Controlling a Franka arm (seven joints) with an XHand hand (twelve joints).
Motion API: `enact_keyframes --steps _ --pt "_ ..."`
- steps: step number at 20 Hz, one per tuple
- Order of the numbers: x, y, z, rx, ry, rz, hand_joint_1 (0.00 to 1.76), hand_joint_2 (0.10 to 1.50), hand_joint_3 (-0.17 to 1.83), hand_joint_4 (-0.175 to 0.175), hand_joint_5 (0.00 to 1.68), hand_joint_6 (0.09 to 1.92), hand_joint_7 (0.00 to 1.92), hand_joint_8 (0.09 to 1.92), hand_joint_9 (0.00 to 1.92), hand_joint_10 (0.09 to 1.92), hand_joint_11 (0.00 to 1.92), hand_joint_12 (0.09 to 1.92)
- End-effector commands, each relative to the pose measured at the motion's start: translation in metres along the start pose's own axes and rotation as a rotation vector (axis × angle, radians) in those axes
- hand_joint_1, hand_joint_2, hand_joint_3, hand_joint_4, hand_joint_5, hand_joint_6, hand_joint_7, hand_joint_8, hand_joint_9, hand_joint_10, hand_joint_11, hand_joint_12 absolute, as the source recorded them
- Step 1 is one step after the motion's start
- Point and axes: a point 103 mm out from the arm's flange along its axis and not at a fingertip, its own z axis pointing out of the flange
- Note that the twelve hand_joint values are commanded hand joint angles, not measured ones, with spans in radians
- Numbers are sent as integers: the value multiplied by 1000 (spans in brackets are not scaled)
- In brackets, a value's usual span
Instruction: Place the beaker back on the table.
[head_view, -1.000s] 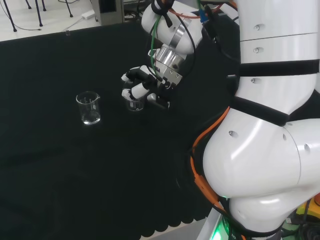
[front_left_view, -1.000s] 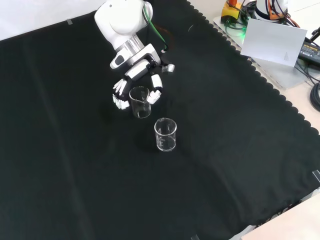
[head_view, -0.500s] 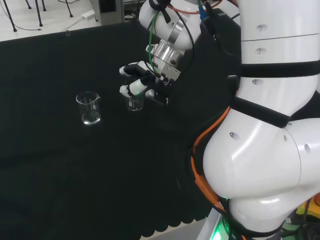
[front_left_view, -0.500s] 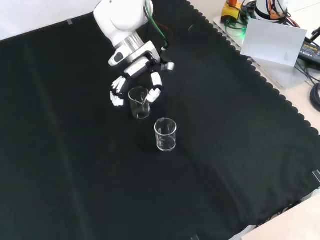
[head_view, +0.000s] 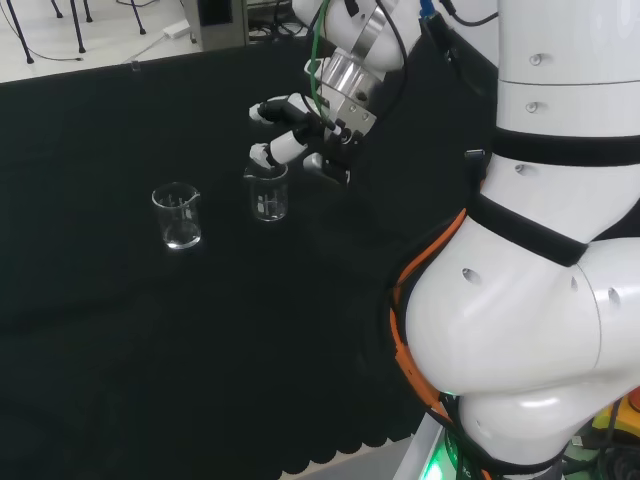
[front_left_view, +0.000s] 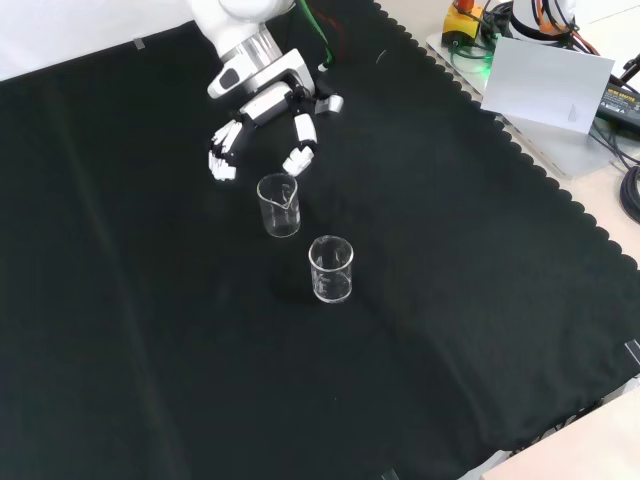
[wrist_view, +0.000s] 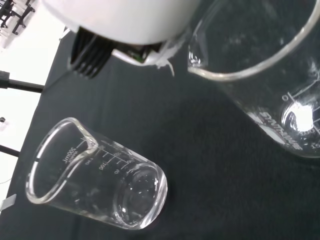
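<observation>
Two glass beakers stand upright on the black cloth (front_left_view: 450, 330), near beaker (front_left_view: 331, 269) and far beaker (front_left_view: 279, 204); I see both empty. Hand (front_left_view: 262, 125) hovers above, fingers spread, holding nothing.

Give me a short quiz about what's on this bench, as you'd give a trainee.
1. True or false: the hand has its fingers curled round a beaker.
2. How many beakers stand on the cloth in the front view?
A. one
B. two
C. three
3. In the front view, which beaker is nearer the hand: the upper beaker or the lower beaker?

Key
1. False. The fingers are spread and stand apart from the glass, above it.
2. B.
3. The upper beaker; it stands upright just below the fingertips. In the head view it is the right-hand one.
</observation>
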Motion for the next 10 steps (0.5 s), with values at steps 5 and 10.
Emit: enact_keyframes --steps 5,10 --pt "6 -29 -26 -13 -16 8 1018 433 901 -8 425 166 420 87 145 709 0 795" --pt "6 -38 -30 -23 -35 10 1016 434 899 -8 427 160 421 87 149 710 0 796"
